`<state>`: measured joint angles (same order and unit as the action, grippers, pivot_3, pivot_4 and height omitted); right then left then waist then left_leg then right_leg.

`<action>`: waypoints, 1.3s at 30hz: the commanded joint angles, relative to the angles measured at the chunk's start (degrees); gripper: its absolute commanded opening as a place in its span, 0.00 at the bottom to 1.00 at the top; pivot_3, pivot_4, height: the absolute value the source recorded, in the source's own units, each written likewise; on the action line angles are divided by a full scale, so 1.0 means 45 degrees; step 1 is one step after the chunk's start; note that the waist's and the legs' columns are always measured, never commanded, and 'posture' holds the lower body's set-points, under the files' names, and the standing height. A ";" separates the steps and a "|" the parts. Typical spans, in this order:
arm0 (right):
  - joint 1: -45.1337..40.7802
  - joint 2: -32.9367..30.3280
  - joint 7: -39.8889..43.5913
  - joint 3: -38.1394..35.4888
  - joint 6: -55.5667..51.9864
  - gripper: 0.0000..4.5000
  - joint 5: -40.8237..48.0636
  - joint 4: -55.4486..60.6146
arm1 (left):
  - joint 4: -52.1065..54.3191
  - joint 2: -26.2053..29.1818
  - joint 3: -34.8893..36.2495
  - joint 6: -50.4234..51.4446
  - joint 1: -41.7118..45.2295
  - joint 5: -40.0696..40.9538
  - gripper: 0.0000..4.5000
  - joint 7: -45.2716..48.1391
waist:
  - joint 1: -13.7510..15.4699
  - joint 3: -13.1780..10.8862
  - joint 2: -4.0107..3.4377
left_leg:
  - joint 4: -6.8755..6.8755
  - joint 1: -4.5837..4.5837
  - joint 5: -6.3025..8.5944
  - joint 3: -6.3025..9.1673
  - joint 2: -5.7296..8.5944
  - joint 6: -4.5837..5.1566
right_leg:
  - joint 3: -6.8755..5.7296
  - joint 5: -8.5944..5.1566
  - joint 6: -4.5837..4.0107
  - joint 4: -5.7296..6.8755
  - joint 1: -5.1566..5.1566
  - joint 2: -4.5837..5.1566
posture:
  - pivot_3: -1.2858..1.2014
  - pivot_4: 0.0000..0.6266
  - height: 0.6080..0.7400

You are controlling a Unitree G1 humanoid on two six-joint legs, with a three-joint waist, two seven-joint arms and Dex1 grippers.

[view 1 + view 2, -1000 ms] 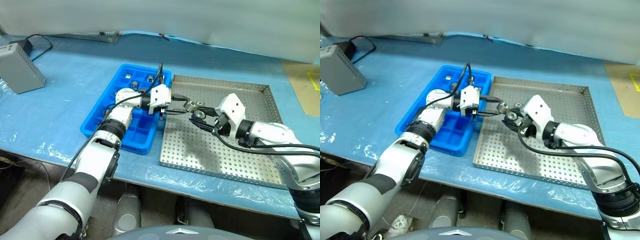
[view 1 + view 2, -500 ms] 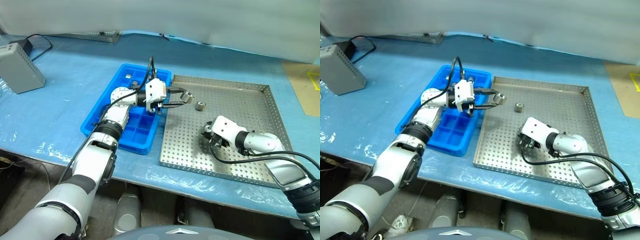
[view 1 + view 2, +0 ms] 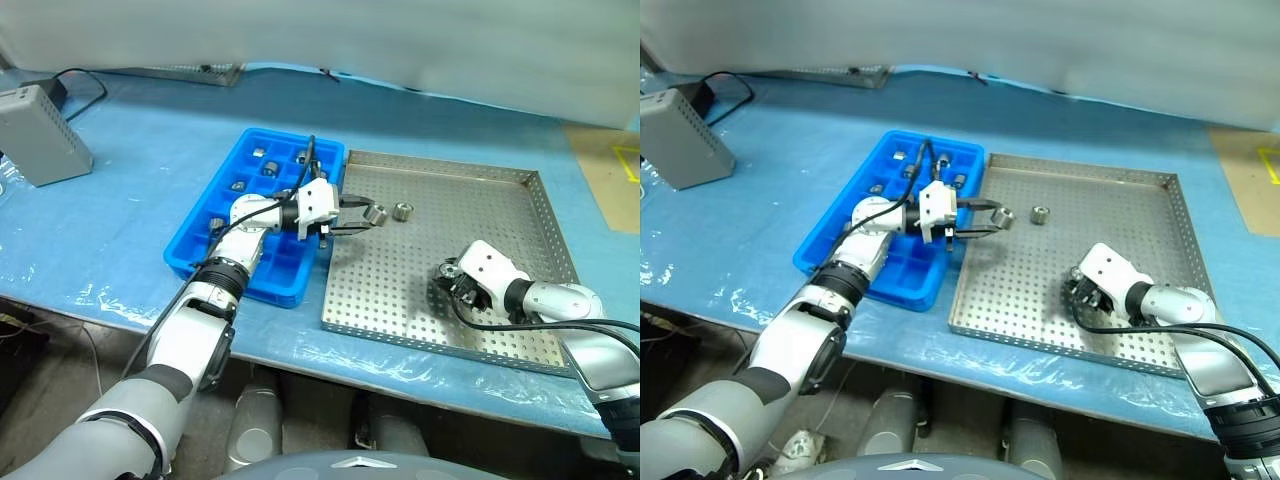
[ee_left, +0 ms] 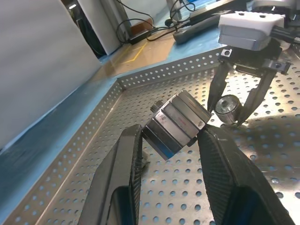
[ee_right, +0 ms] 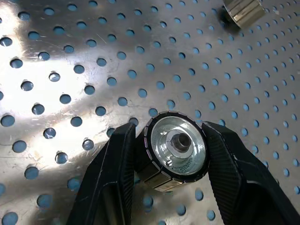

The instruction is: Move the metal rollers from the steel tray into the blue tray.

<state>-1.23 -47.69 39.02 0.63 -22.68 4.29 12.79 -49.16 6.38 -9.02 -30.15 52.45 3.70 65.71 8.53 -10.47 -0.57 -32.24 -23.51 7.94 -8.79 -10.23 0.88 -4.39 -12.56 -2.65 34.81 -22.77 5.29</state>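
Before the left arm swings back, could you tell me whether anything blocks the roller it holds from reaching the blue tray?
Nothing visible does. The left gripper holds the roller over the steel tray, just beside the blue tray.

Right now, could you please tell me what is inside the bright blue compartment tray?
Several small silver metal rollers sit in the far compartments of the blue plastic tray; the near ones look empty, though the left arm covers some middle compartments.

Head eyes look down over the steel tray (image 3: 500, 190) — wrist views sit close above its floor.
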 commanded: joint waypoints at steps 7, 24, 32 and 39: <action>0.0292 0.1335 -0.1414 -0.0448 -0.0255 0.40 -0.0362 0.0135 | -0.0503 -0.0336 -0.0218 0.0081 0.0345 -0.0400 0.32 -0.0653 | -0.0278 0.0001 -0.0001 | 0.0008 0.0027 -0.0002 -0.0003 0.0011 -0.0005 | 0.0006 0.0000 0.0004 -0.0013 0.0032 0.0003 | 0.51 0.24 1.00; -0.1751 0.3283 -0.2020 -0.3425 -0.3655 0.84 0.3648 0.2797 | -0.1027 -0.0312 -0.0255 -0.0167 0.0614 -0.0539 0.31 -0.0524 | -0.0403 -0.0011 -0.0023 | 0.0029 0.0042 -0.0001 -0.0006 0.0017 -0.0005 | 0.0012 0.0000 0.0008 -0.0022 0.0030 0.0003 | 0.50 0.24 1.00; -0.3738 0.3203 -0.2410 -0.5439 -0.7050 0.84 0.7892 0.4331 | -0.1536 -0.0506 -0.0545 0.0340 0.0656 -0.0817 0.31 -0.0368 | -0.0316 -0.0016 -0.0075 | 0.0050 0.0042 -0.0005 -0.0011 0.0010 -0.0010 | 0.0013 0.0012 0.0011 -0.0037 0.0038 0.0001 | 0.49 0.24 1.00; -0.3174 0.3613 -0.3266 -0.4643 -0.6905 0.84 0.7786 0.4677 | -0.2271 -0.0686 -0.0771 0.0651 0.0676 -0.1327 0.31 -0.0666 | -0.0367 -0.0016 -0.0076 | 0.0054 0.0022 -0.0009 -0.0027 0.0027 -0.0017 | 0.0024 0.0012 0.0018 -0.0033 -0.0002 0.0010 | 0.48 0.24 1.00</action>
<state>-15.60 -31.67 25.19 -20.34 -54.46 38.41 30.81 -59.79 3.48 -13.15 -28.35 54.15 -2.82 63.23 6.87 -10.54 -0.91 -31.97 -23.40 7.88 -8.92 -10.10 0.77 -4.28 -12.51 -2.56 34.66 -22.78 5.34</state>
